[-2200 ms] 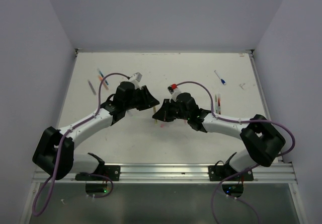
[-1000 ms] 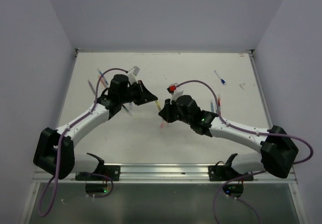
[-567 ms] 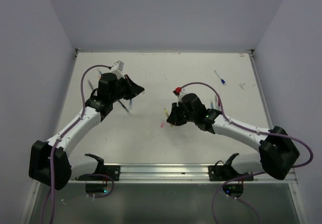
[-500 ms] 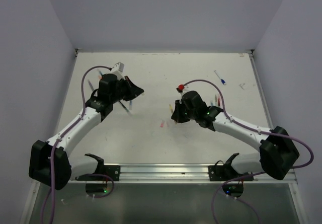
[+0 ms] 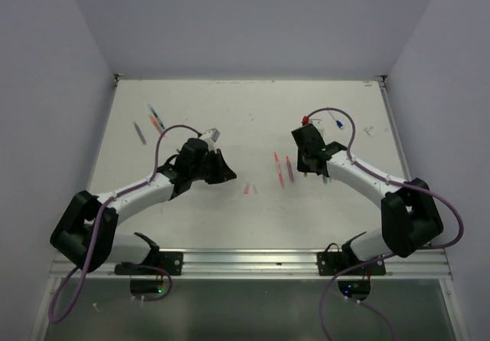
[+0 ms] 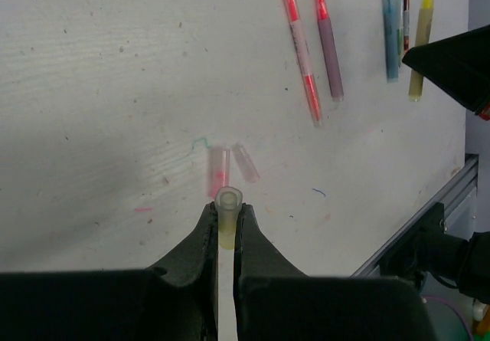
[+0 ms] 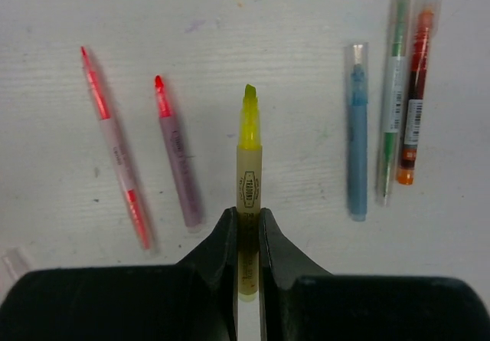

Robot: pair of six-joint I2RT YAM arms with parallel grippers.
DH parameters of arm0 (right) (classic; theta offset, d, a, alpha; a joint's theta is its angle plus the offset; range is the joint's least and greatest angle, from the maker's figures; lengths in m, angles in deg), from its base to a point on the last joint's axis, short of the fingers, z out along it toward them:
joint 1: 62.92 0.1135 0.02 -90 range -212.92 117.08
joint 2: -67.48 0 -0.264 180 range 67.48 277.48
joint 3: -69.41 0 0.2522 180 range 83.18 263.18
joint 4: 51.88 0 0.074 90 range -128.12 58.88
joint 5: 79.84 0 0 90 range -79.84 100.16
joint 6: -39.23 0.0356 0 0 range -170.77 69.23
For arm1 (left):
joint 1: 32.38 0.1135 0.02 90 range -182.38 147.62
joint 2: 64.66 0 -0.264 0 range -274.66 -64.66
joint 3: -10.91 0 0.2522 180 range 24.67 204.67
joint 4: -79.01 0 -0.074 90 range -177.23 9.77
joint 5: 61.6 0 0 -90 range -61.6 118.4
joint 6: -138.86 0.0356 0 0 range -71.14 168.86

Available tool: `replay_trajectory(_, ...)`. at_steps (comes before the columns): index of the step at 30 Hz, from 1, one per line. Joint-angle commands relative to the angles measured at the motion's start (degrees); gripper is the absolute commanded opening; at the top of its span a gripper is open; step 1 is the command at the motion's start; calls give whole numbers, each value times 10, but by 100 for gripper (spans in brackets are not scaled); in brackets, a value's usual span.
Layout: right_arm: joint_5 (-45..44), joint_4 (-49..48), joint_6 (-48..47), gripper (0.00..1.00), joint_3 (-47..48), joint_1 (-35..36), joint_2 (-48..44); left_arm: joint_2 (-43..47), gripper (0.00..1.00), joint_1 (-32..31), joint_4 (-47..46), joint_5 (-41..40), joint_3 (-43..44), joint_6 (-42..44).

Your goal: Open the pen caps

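The left gripper (image 6: 228, 222) pinches a pale yellow cap (image 6: 228, 201) between its closed fingers, the cap's open end showing, above a white table (image 6: 92, 88). Two pink caps (image 6: 219, 171) lie on the table just beyond it. Farther off, a pink pen (image 6: 300, 46) and a grey pen (image 6: 330, 46) lie side by side, uncapped, with a blue pen (image 6: 390, 31) and a yellow pen (image 6: 420, 42) to their right.

Robotics lab cell, bare lilac walls (image 5: 53, 65), white table (image 5: 230, 119), aluminium rail (image 5: 245, 260)

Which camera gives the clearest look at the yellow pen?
The right wrist camera: the yellow pen sits centred, uncapped, between the right fingers. The left wrist camera catches it small at the edge; overhead it is barely visible.
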Motion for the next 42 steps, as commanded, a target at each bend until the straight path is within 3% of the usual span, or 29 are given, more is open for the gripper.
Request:
replay_trajectory(1, -15, -2, -19, 0, 14, -30, 15, -35, 0, -16, -42, -25, 4, -4)
replay_trajectory(13, 65, -78, -46, 0, 6, -48, 100, -111, 1, -19, -55, -37, 10, 5)
replay_trajectory(26, 86, -111, -50, 0, 4, -48, 130, -127, 29, -25, -84, -39, -9, -10)
replay_trajectory(37, 113, -120, -52, 0, 12, -49, 144, -129, 31, -29, -101, -42, -23, -23)
replay_trajectory(42, 118, -123, -51, 12, 9, -49, 141, -108, 32, -30, -95, -47, -23, -24)
